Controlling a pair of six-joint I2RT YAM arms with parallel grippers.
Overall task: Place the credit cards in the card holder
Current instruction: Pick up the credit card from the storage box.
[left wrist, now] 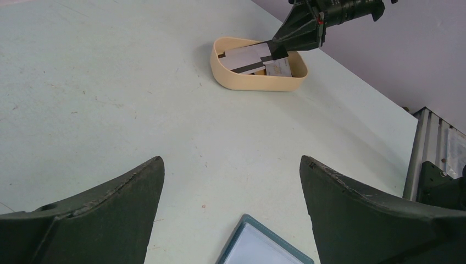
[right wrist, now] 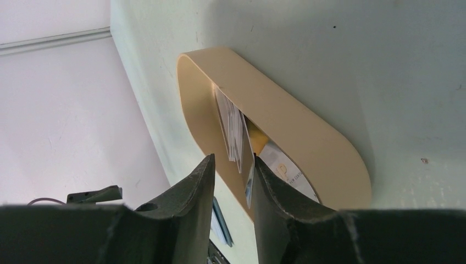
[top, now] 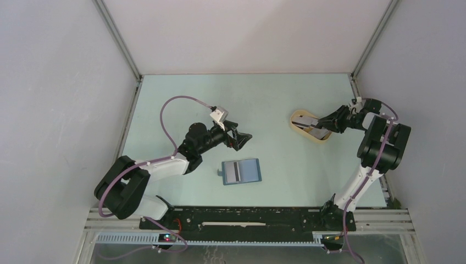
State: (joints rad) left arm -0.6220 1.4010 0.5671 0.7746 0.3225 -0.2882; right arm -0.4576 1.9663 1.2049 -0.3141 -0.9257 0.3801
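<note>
Left gripper: jaws wide apart, empty.
Right gripper: jaws narrow around grey-white credit cards in the beige oval tray — you cannot tell whether clamped.
Card holder: flat blue wallet, open between your arms.

No wording reads cleanly anywhere in the scene. A white card lying in the beige tray carries a gold ring mark and a line of small dark capitals beside it, too small and too steeply angled to make out.
</note>
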